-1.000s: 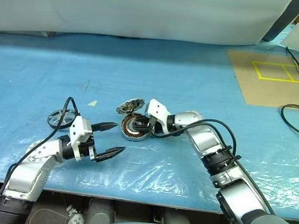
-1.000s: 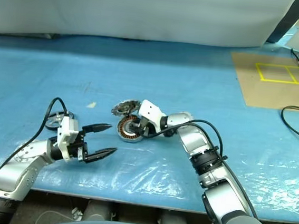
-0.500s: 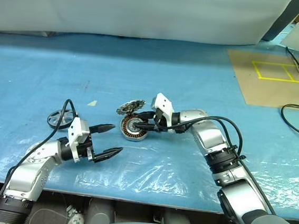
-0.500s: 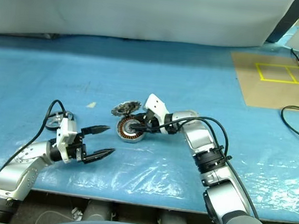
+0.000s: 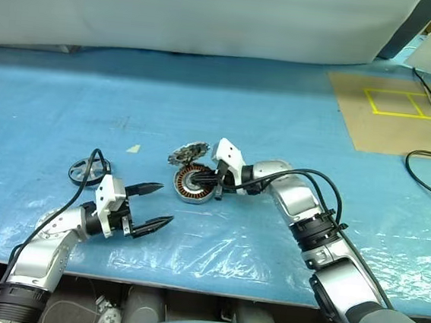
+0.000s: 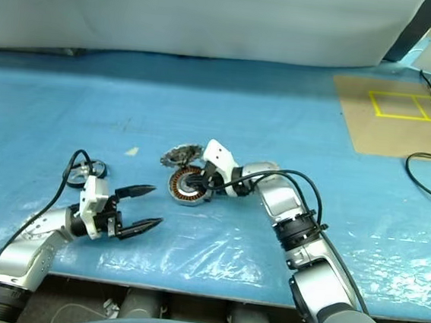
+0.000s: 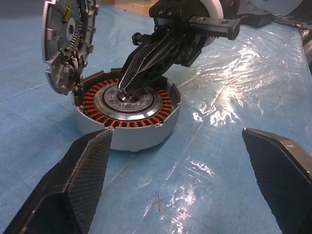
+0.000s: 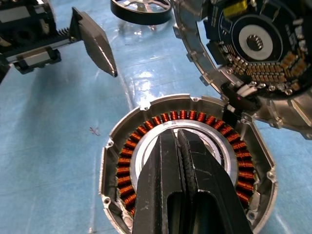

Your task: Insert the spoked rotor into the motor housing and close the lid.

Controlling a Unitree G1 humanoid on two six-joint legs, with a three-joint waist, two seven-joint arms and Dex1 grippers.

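Observation:
The motor housing (image 5: 188, 186), a squat puck with copper windings around a pale hub, lies open on the blue sheet. My right gripper (image 5: 213, 186) reaches in from the right, shut and empty, with its tips pressed together on the hub (image 7: 127, 96). The lid (image 5: 187, 154) leans tilted against the housing's far rim, its toothed inner face (image 8: 253, 46) turned toward the housing. The spoked rotor (image 5: 87, 170) lies flat to the left. My left gripper (image 5: 168, 204) hovers open near the table's front, between rotor and housing, pointing at the housing (image 7: 126, 112).
A brown board with yellow tape (image 5: 403, 111) covers the far right of the table. A black cable (image 5: 429, 163) loops beside it. A white sheet (image 5: 199, 15) backs the table. The front edge (image 5: 211, 287) runs just below my arms.
My right gripper's fingers have closed from partly open, and their tips now rest on the housing's hub. My left gripper has sunk slightly, still open.

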